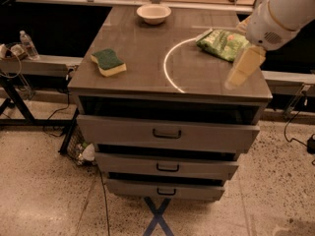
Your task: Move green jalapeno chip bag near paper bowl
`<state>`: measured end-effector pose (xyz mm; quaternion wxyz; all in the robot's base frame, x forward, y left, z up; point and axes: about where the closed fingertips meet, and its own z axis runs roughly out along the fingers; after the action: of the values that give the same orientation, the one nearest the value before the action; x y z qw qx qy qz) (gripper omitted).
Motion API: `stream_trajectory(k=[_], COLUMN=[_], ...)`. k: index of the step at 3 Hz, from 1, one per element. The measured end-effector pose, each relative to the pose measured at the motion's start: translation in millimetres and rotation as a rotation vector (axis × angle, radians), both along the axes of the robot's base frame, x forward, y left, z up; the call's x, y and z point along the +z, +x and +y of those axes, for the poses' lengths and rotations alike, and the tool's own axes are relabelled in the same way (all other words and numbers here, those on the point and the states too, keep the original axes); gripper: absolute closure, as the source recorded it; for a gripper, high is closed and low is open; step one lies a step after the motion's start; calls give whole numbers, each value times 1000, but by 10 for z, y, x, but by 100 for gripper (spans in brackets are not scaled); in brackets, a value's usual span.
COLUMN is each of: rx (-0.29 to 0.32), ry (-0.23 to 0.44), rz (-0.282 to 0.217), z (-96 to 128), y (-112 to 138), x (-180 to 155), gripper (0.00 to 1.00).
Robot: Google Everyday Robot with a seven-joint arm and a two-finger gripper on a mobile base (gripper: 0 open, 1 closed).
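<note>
Camera view: pincer [242,69] beside chip bag [221,42]

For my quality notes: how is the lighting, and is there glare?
Camera view: dim, warm light; a bright curved streak, likely glare, on the cabinet top between sponge and chip bag; the gripper hangs over its right edge, near the bag.

The chip bag [221,43], green and crinkly with pale print, lies flat on the right of the tabletop [142,58]. The bowl [153,13], cream-white, round and shallow, sits upright at the back edge, well apart from it. The tool [244,67] hangs by the bag's near right end.
</note>
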<state>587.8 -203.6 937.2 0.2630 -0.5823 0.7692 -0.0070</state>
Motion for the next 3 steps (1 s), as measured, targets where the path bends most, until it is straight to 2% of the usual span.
stream_trajectory(k=[1, 2, 3], rx=[-74, -72, -167], ry=[126, 125, 155], rz=[-92, -96, -125], z=[-213, -206, -413], y=[944, 933, 1120], x=[-96, -66, -132], gripper=[0, 0, 0])
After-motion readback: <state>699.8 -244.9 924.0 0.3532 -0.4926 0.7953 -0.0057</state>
